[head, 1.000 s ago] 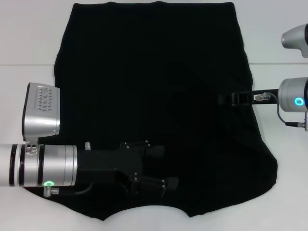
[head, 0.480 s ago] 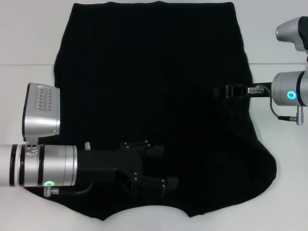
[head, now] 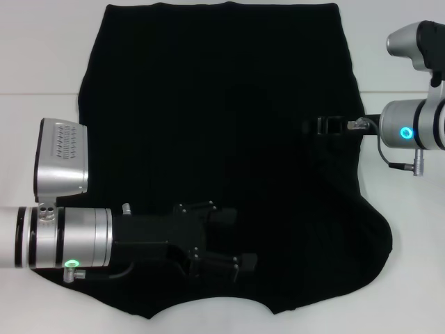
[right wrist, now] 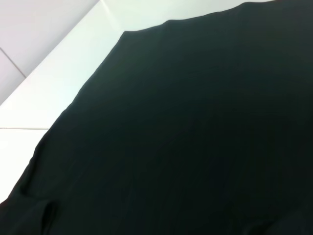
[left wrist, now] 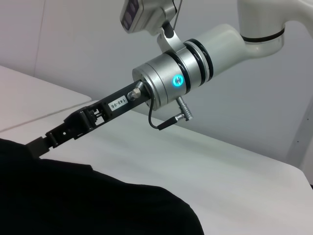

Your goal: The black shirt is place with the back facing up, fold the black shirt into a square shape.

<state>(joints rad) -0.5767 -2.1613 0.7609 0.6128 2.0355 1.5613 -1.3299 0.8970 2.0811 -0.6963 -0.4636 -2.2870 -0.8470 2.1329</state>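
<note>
The black shirt lies spread on the white bench, plain side up, no lettering showing. Its straight edge is at the far side and its wavy, rounded edge nearest the robot. The right side looks bunched and drawn inward, with a rounded bulge at the near right corner.

The left tool sits low over the near part of the cloth, fingers spread apart w/ nothing between them; it may be pinning the fabric down, but I can't tell if it touches. The right tool reaches in from the right edge about halfway up. It's black on black, so I can't tell whether it's pinching cloth or not. In the left wrist view the right tool's tip meets the shirt's edge, and the exact contact is lost in the dark.

My read: first fold in hand, right side being brought over toward the middle. Next move prob. calls for letting go of that edge about where it is, w/o dragging the whole shirt.

Hard to make out: sleeves, collar, any fold lines. The right wrist view shows only cloth and a strip of bench. The left arm is cut off at the frame edge.
</note>
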